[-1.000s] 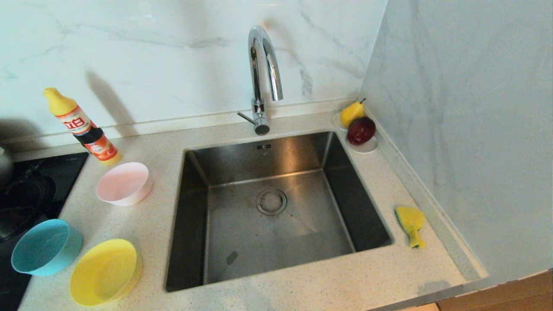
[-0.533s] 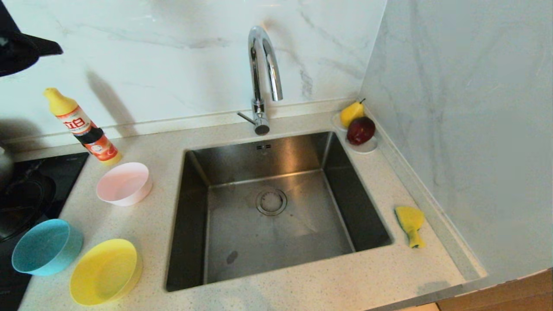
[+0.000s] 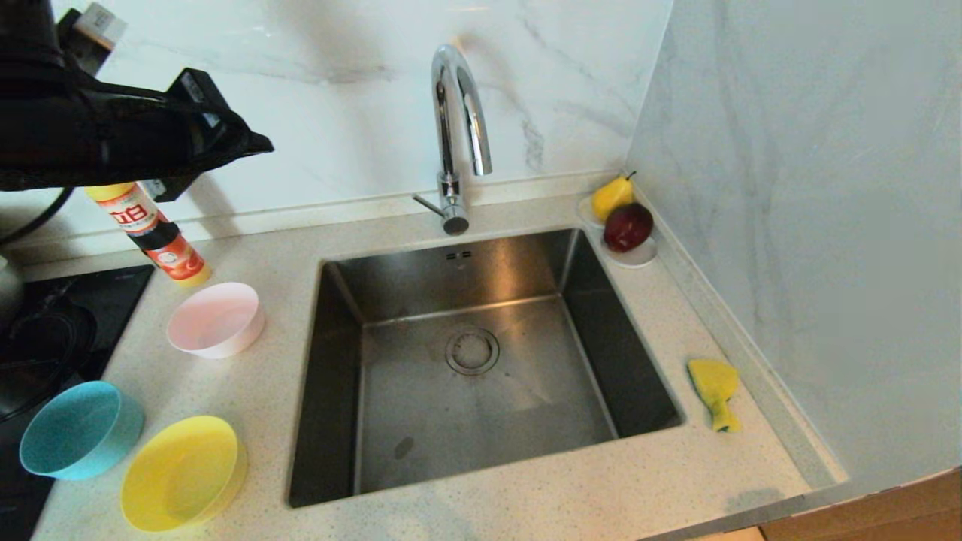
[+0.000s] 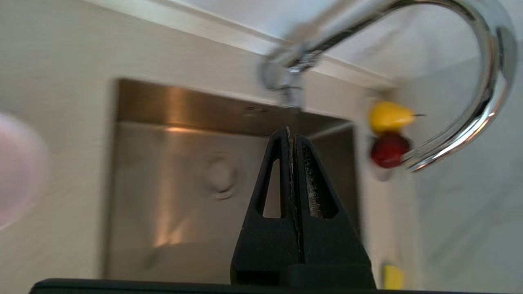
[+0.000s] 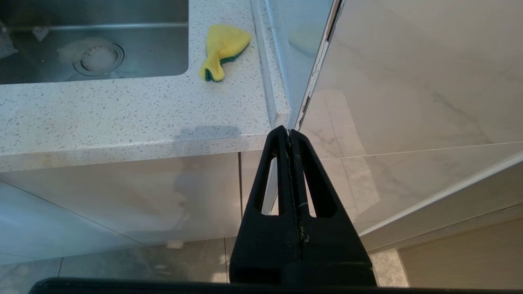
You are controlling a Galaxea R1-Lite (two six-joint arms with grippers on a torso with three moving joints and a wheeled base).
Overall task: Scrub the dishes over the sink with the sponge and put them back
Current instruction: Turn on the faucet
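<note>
Three bowls stand on the counter left of the sink [image 3: 526,421]: pink [image 3: 216,318], blue [image 3: 79,428] and yellow [image 3: 183,473]. The yellow-and-green sponge [image 3: 714,391] lies crumpled on the counter right of the sink, also seen in the right wrist view [image 5: 222,49]. My left gripper [image 3: 263,143] hangs high at the upper left, above the bottle and pink bowl, shut and empty [image 4: 291,132], pointing toward the sink [image 4: 171,183]. My right gripper [image 5: 289,132] is shut and empty, low in front of the counter's right end, outside the head view.
A curved chrome tap [image 3: 458,128] rises behind the sink. A detergent bottle [image 3: 150,233] leans by the back wall. A white saucer [image 3: 639,259] with a pear [image 3: 610,197] and a red fruit [image 3: 628,225] sits in the corner. A black cooktop [image 3: 45,338] lies left; a wall [image 3: 812,225] closes the right.
My left arm has swung into the head view from the upper left and reached rightward above the bottle. The bowls, the sponge and the right arm have not moved.
</note>
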